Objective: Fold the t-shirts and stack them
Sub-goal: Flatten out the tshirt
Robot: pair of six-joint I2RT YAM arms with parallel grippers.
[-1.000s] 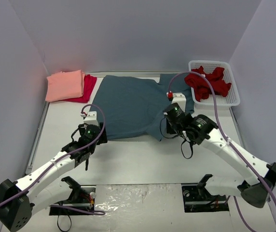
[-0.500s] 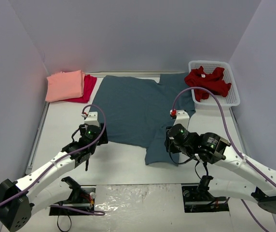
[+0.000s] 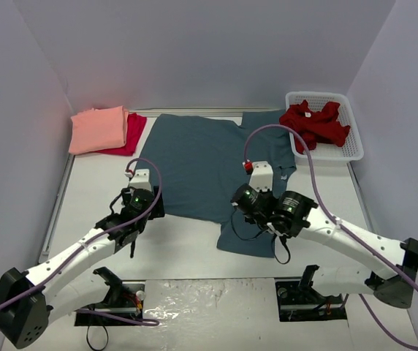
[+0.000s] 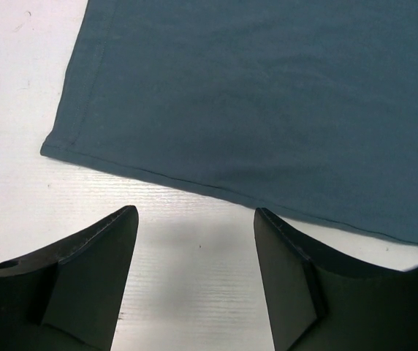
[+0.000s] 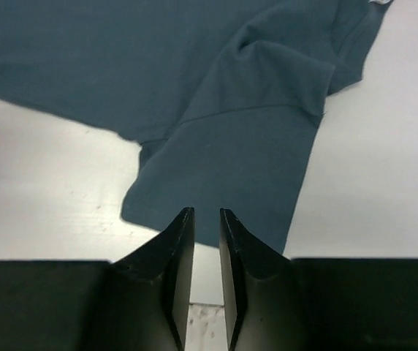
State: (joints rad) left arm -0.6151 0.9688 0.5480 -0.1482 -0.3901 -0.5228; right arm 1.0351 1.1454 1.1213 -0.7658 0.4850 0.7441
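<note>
On wrist cams only — left claw (image 4: pixel 194 212) spread by slate-blue shirt (image 4: pixel 267 88) hem; right claw (image 5: pixel 205 213) barely parted, empty.

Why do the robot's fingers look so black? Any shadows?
Left wrist view: the left gripper is near the lens, its fingers dark, a faint shadow on the table between them. Right wrist view: the slate-blue t-shirt looks slightly blurred. Top view: even light, soft shadows.

slate-blue t-shirt (image 3: pixel 194 157): no print or tag legible;
basket (image 3: pixel 353 148): no lettering legible;
left arm (image 3: pixel 85 250), right arm (image 3: pixel 344 238): no brand or number legible
</note>
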